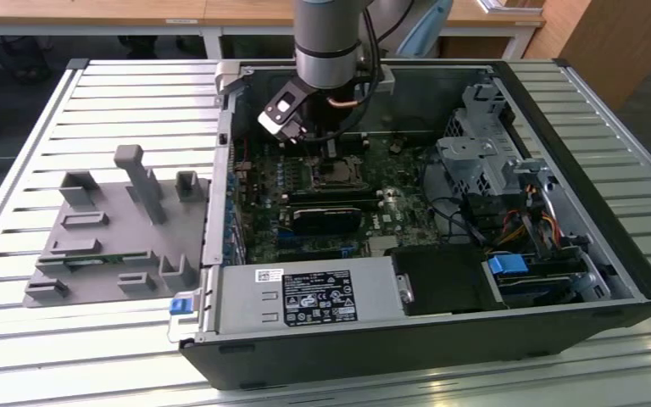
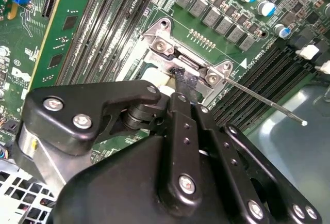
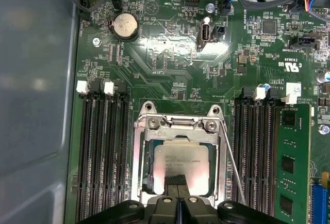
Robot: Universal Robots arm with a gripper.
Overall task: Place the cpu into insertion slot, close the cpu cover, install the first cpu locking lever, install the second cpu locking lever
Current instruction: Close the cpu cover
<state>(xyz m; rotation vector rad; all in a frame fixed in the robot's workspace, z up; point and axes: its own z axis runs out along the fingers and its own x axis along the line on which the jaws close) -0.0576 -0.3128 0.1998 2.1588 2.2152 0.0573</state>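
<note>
The cpu (image 3: 180, 159), a silvery-beige square chip, lies in the insertion slot (image 1: 335, 175) on the green board. The silver cpu cover (image 3: 140, 157) lies flat around the chip, which shows through its window. In the first wrist view my gripper (image 3: 177, 179) is shut, its black tips together over the chip's near edge with nothing between them. The second wrist view shows the gripper (image 2: 184, 77) touching the cover's metal edge (image 2: 170, 61). A thin wire locking lever (image 3: 233, 164) runs along one side of the socket; its free end (image 2: 289, 114) sticks out, unlatched.
Black memory slots (image 3: 100, 152) flank the socket on both sides, one holding a green memory stick (image 3: 292, 157). The open computer case (image 1: 597, 212) holds a drive cage, cables and a power supply (image 1: 308, 297). A grey fixture (image 1: 111, 229) lies on the slatted table at the exterior view's left.
</note>
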